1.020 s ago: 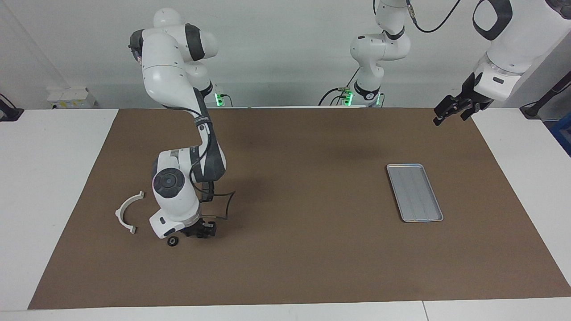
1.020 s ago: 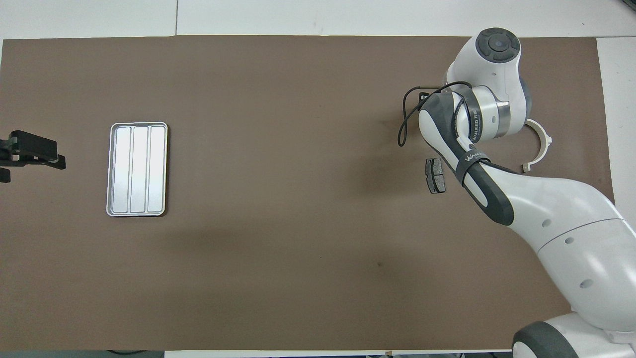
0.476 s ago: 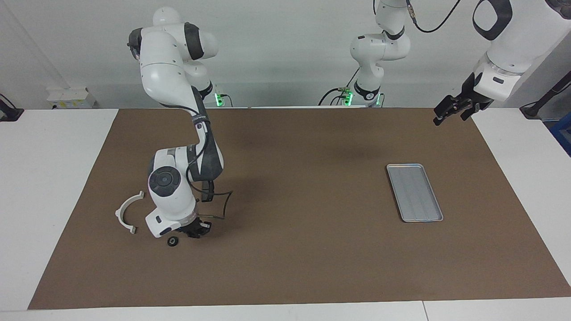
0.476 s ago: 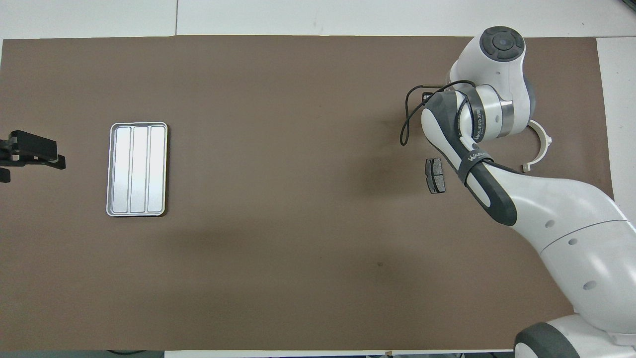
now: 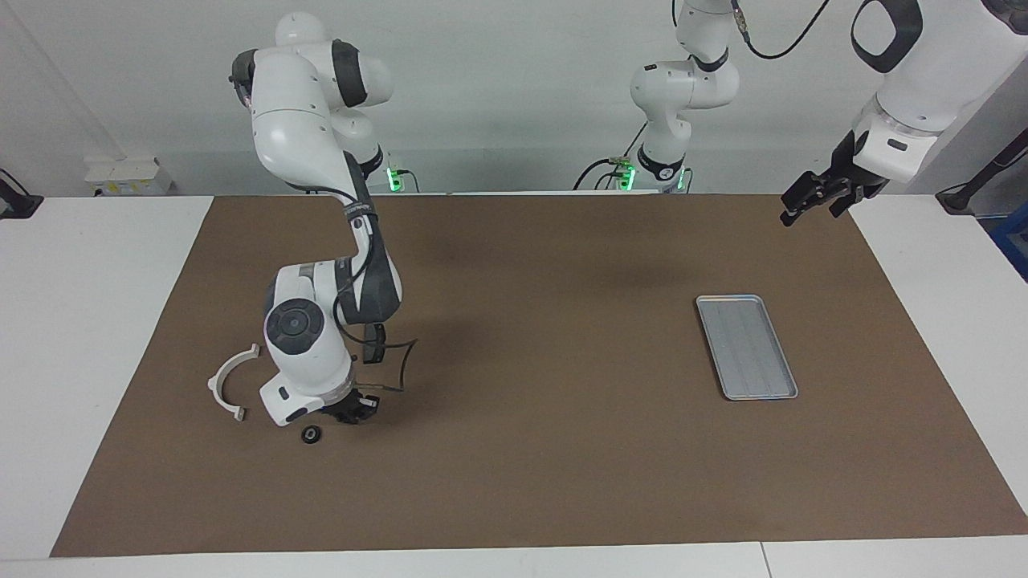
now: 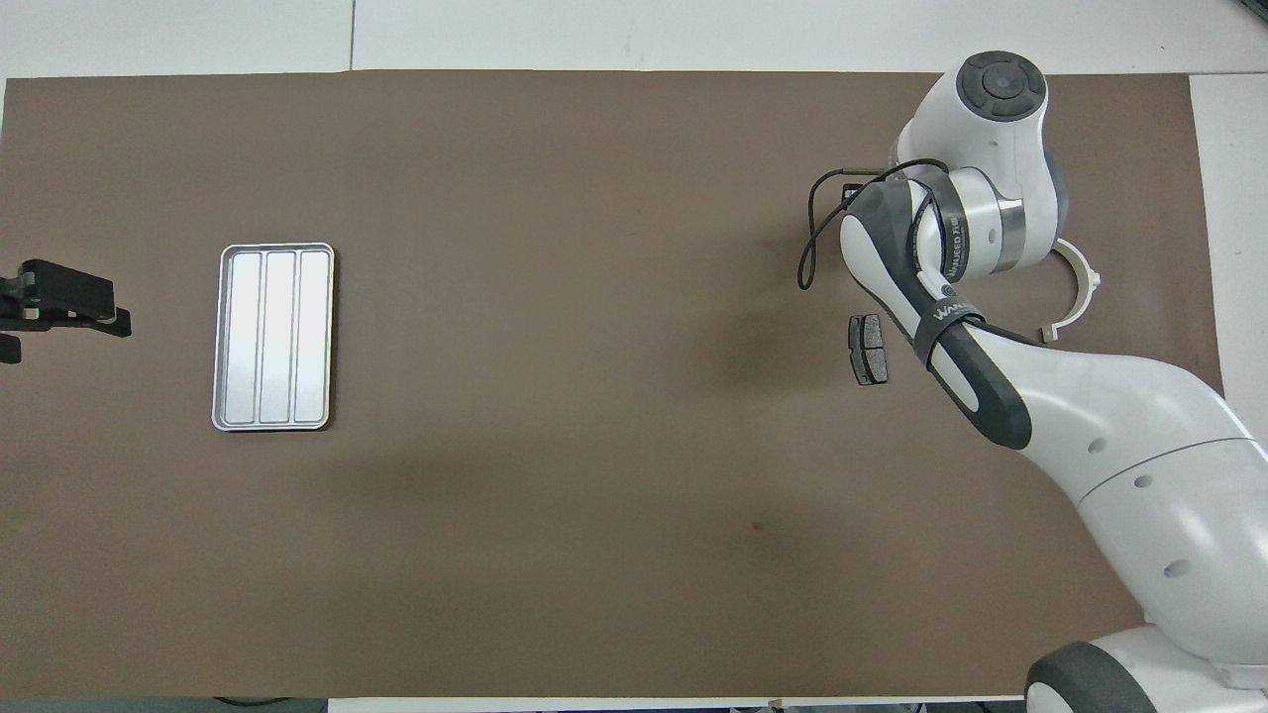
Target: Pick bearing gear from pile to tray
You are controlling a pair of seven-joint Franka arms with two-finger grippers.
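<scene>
Since the earlier frame my right arm's wrist has swung and lifted a bit; the right gripper (image 5: 347, 412) now sits low over the mat beside the small black round piece (image 5: 311, 434), and its fingers have closed only partway. I can't see anything between the tips. That round piece, which I take to be the bearing gear, lies loose on the mat, not gripped. It is just off the fingertips, toward the right arm's end of the table and slightly farther from the robots.

Key relation: gear is outside the partly closed jaws, not between them. It's round, so no long axis to line up with. My read: lift away with the fingers kept as they are.

Rest of the pile: white half-ring bracket (image 5: 231, 383) near the gear, closer to the right arm's end. One dark brake pad (image 6: 868, 350) shows in the overhead view, nearer to the robots than the wrist.

Tray (image 5: 746, 346) is well apart, toward the left arm's end, nothing in it.

Left gripper (image 5: 819, 197) waits raised near the mat corner at its own end, fingers spread, holding nothing. Right arm is clearly nearer the gear.
</scene>
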